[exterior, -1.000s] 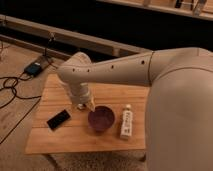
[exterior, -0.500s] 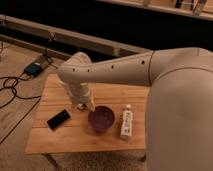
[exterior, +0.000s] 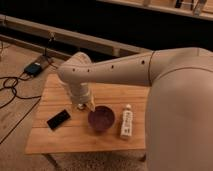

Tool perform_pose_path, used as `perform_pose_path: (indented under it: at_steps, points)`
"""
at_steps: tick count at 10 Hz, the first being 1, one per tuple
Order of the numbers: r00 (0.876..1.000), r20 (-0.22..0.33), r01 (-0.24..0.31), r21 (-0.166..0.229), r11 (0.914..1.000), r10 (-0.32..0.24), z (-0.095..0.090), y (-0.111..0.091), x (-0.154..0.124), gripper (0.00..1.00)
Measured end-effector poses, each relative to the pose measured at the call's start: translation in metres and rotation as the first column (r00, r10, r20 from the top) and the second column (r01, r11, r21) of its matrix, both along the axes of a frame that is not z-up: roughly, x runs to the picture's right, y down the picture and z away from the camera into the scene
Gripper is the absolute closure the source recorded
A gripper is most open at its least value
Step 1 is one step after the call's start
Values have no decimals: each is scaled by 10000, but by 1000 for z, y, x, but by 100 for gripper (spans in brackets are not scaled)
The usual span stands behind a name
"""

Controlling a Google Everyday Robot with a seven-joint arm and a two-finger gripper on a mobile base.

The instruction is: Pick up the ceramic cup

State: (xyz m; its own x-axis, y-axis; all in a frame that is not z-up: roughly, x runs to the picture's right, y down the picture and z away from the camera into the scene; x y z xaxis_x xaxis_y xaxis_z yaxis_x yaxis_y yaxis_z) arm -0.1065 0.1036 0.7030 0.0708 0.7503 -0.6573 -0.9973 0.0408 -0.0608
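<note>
Sitting near the front middle of the wooden table (exterior: 65,139), the ceramic cup (exterior: 101,119) is a dark purple, bowl-like thing, upright with its mouth facing up. From where I stand nothing is inside it that I can make out. The gripper (exterior: 85,105) hangs just beside it, at the cup's upper-left rim, pointing down at the tabletop; it is close to the cup, but I cannot tell whether it touches it; the gripper is partly open. It is not around the cup. Above it the pale arm (exterior: 115,74) reaches in from the right, bent down sharply at the wrist. A white tube (exterior: 126,124) lies flat just right of the cup, lengthwise toward the table's front edge. A black phone (exterior: 58,119) lies flat to the left, well apart from the cup. Beyond the table's left side, dark cables (exterior: 11,86) trail over the carpet near a small bluish box (exterior: 33,68).
</note>
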Motion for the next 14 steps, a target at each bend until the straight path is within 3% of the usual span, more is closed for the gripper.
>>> perform_pose_path:
  at_steps: [6, 9, 14]
  points:
    - [10000, -4, -5, -51, 10000, 4, 2, 0, 0, 35]
    - [9992, 183, 368, -64, 9993, -367, 27, -11, -10, 35]
    - [9940, 977, 440, 500, 9978, -488, 78, -56, -36, 35]
